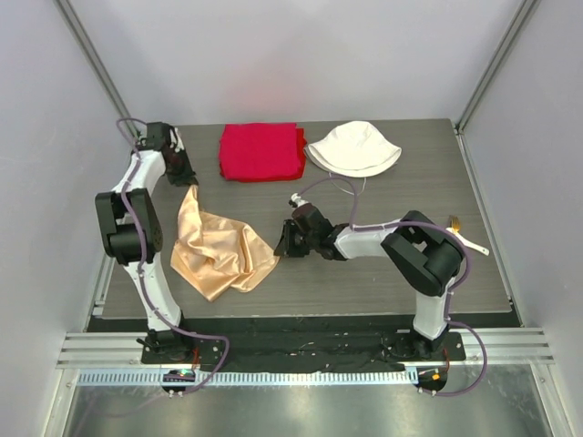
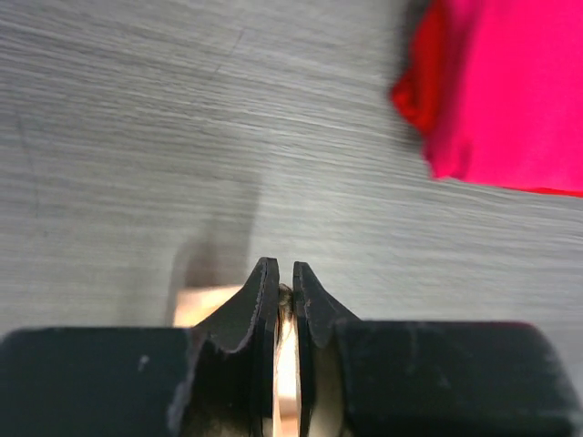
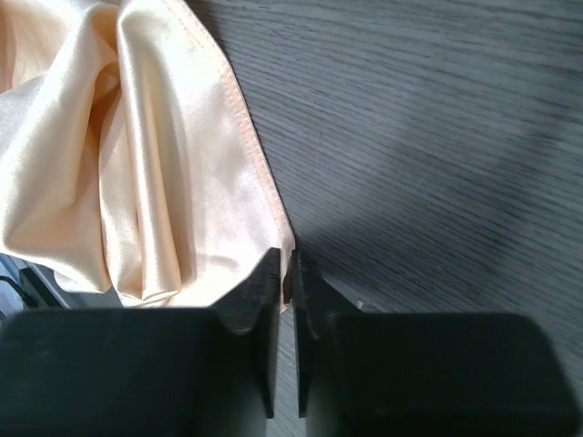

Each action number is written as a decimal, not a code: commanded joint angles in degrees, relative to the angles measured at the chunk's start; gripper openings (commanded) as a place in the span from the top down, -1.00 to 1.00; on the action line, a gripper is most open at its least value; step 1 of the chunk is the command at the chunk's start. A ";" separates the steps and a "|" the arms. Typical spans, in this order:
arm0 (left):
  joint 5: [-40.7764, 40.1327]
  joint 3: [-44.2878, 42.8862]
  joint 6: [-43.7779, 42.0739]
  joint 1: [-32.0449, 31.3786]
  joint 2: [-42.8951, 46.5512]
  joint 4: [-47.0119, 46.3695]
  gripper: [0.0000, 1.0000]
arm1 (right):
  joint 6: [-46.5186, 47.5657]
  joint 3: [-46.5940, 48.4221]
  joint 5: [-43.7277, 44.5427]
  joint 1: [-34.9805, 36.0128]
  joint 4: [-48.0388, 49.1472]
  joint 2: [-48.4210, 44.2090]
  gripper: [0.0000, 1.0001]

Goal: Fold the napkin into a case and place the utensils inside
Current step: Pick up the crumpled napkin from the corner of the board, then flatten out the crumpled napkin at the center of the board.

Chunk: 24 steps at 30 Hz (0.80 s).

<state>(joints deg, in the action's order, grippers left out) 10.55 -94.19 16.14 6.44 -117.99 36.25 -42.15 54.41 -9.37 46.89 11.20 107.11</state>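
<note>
**Left hand**: jaws nearly shut, a corner of the napkin pinched between them near the far-left corner of the counter. **Right hand**: closing on the hem at the napkin's right corner, mid-counter. The cloth is shown crumpled between them, toward the left edge. The utensil lies by the right edge. Risk: the slick satin may be pulled from these shallow pinches if the hands are spread briskly.

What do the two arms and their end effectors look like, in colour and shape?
The left arm and right arm have white links and black joints, each with a purple-grey cable along it. The left end effector and right end effector have black fingers tapering to thin tips.
</note>
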 commanded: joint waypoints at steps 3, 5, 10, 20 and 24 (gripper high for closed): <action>5.01 -0.03 5.21 -0.02 13.03 0.23 1.00 | 2.68 0.51 6.89 0.92 -5.91 1.62 0.98; 5.89 1.64 6.79 0.07 19.44 -2.05 1.00 | 6.35 2.09 11.36 0.31 -10.84 -2.31 0.98; 8.96 3.57 10.48 -0.02 34.98 -7.32 1.00 | 14.27 6.93 26.04 -1.45 -25.95 -14.10 0.98; 21.61 9.47 18.40 -0.02 58.21 -28.77 1.00 | 28.08 15.61 40.74 -4.44 -41.43 -43.37 0.98; 28.38 6.05 21.21 -0.02 62.25 -30.01 1.00 | 33.88 23.00 38.74 -4.44 -45.64 -51.90 0.98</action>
<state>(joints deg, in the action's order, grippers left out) 30.22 -85.30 33.15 6.44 -58.24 12.05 -16.25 70.65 26.89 42.24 -28.12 61.60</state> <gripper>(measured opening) 0.113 0.018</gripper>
